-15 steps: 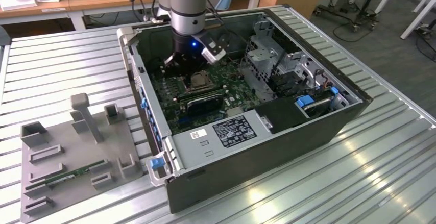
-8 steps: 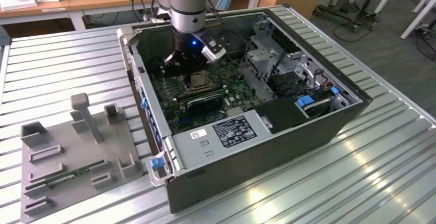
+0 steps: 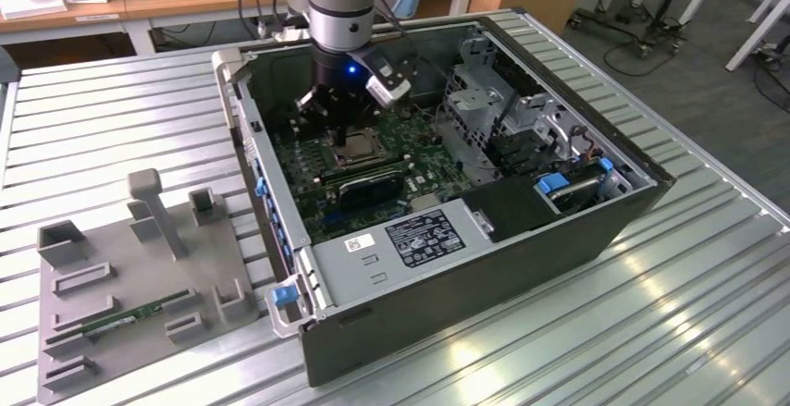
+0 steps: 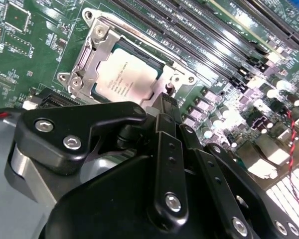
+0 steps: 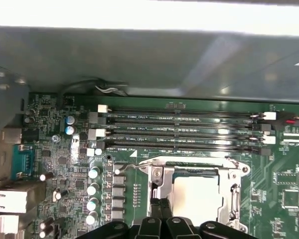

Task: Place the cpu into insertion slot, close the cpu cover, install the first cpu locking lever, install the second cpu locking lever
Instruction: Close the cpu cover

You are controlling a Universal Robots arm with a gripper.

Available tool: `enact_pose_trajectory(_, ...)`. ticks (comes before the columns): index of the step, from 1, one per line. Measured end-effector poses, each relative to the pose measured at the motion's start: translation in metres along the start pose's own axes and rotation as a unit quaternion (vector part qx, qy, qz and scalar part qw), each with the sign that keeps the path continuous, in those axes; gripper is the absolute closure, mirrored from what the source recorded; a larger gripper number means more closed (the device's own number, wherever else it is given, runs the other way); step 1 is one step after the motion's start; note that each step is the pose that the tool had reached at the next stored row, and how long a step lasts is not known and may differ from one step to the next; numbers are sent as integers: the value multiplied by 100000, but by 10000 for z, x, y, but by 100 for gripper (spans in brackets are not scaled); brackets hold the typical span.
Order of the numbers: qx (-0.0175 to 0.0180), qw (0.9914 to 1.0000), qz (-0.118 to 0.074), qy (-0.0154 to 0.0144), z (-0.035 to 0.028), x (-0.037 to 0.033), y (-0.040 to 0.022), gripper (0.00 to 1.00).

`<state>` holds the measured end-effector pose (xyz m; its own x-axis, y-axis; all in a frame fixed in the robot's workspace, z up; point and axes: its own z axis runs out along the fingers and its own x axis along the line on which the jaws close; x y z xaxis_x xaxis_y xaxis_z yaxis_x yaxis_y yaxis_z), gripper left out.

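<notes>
The cpu (image 4: 123, 79) lies flat in the insertion slot (image 4: 162, 67) on the green board, its silvery-tan face showing through the window of the cpu cover (image 4: 92, 57). That silver frame lies down over the chip. In the first wrist view the cpu (image 5: 197, 196) sits inside the cover (image 5: 159, 181), and a thin metal locking lever (image 5: 134, 166) runs along the socket's edge. My gripper (image 4: 165, 105) hangs just above the socket's edge, black fingers pressed together with nothing seen between them. In the exterior view my gripper (image 3: 336, 117) stands over the socket (image 3: 354, 147) inside the open case.
Long black memory slots (image 5: 184, 132) run beside the socket, with capacitors (image 5: 93, 189) at one end. The case walls (image 3: 265, 184) and drive cage (image 3: 494, 110) enclose the board. A grey fixture tray (image 3: 124, 286) holding a green memory stick (image 3: 129, 318) lies at the exterior view's left.
</notes>
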<state>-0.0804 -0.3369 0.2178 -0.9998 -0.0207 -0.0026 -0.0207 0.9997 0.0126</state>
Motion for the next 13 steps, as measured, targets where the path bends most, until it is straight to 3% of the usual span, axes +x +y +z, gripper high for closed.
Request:
enact_pose_trajectory(6,4,100000,-5,2,-79,0,1,89)
enact_pose_trajectory(13,-1,100000,-4,0,-82,-1,1,89)
